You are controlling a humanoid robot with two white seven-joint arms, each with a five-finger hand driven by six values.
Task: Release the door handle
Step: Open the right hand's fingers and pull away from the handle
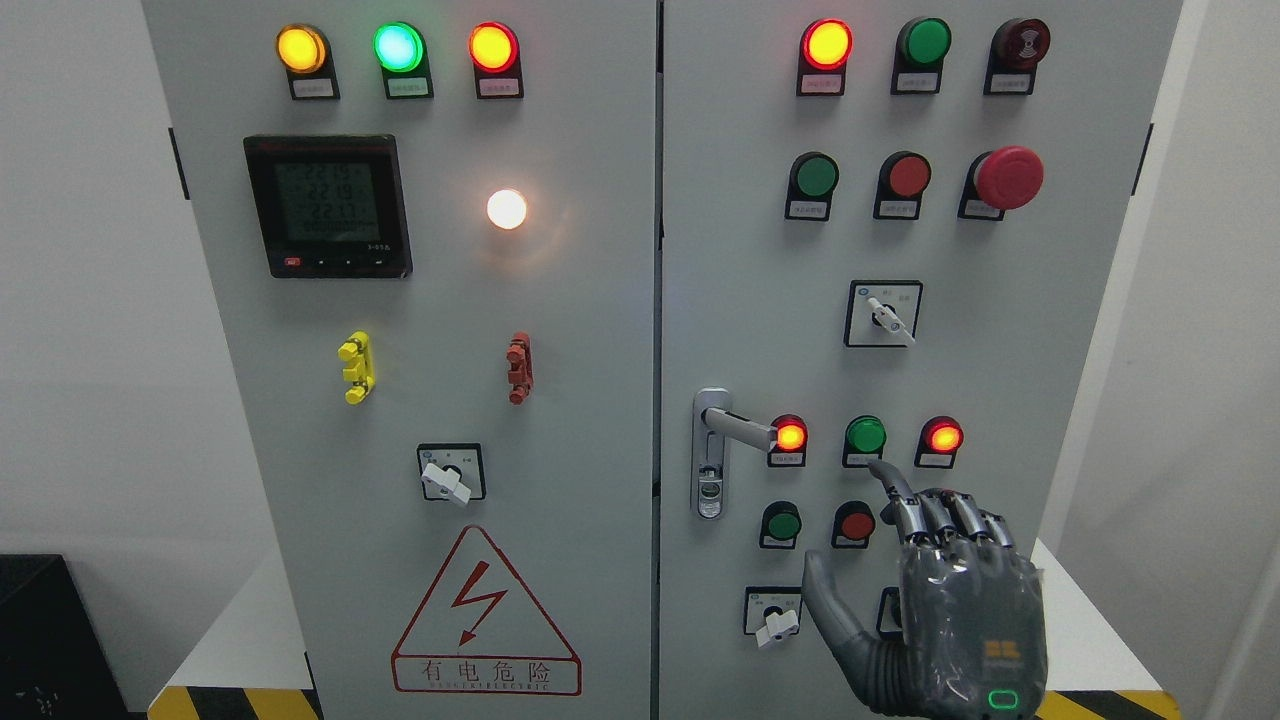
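The silver door handle (738, 426) sits on the left edge of the cabinet's right door (1050, 400), its lever pointing right over a long lock plate. My right hand (858, 532) comes up from the bottom right and hangs in front of the lower button rows, right of and below the handle, clear of it. Its fingers are relaxed and hold nothing. The index finger (893, 485) points up-left, its tip just under a green button (865, 435), and the thumb (828, 608) sticks out to the left. My left arm does not show.
The grey cabinet has two shut doors. The right door carries lit red lamps (790, 436), a red mushroom stop button (1010, 177) and rotary switches (884, 314). The left door holds a meter (328, 205) and a hazard triangle (486, 615). A black box (50, 640) stands at lower left.
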